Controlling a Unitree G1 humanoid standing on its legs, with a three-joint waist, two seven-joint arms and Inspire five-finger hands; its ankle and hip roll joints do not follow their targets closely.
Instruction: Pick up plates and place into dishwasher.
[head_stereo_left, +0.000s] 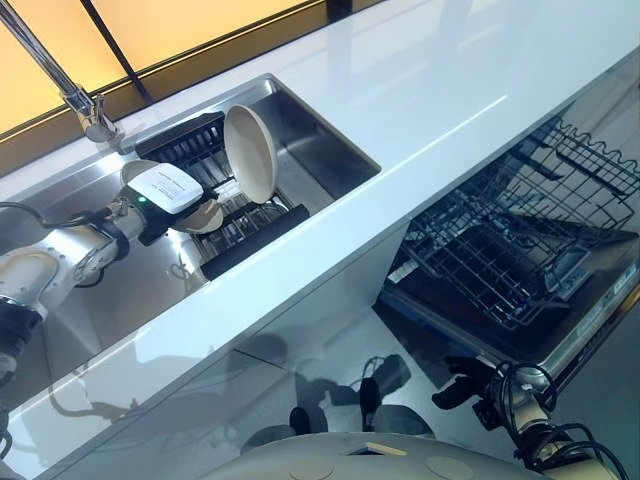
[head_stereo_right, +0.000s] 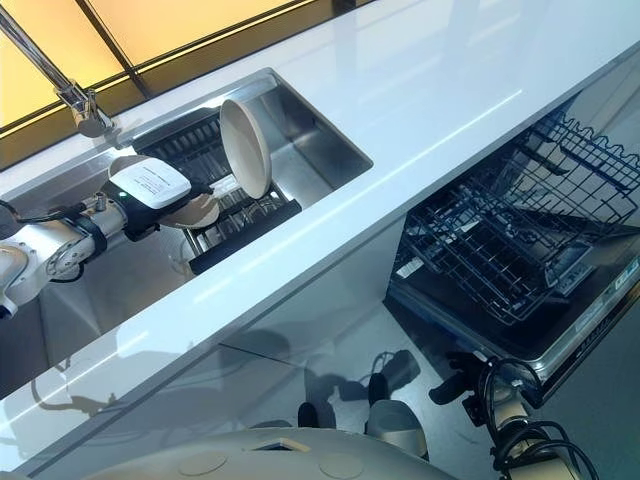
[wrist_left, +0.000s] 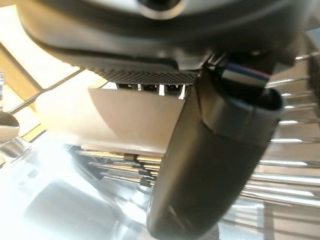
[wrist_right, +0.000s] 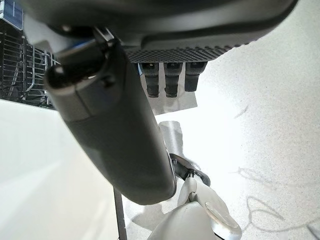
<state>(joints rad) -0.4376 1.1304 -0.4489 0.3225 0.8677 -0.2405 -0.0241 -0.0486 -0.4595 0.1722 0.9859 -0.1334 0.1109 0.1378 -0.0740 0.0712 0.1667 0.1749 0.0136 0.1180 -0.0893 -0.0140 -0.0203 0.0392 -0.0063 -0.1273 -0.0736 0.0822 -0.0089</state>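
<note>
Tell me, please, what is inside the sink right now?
A black dish rack holding an upright plate; the left hand reaches a second plate there. Its fingers are hidden.

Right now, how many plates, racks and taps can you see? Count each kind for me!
Plates: 2, one upright plate and one plate under the left hand
Racks: 2, a sink rack and a dishwasher rack
Taps: 1, the tap
Total: 5
</note>
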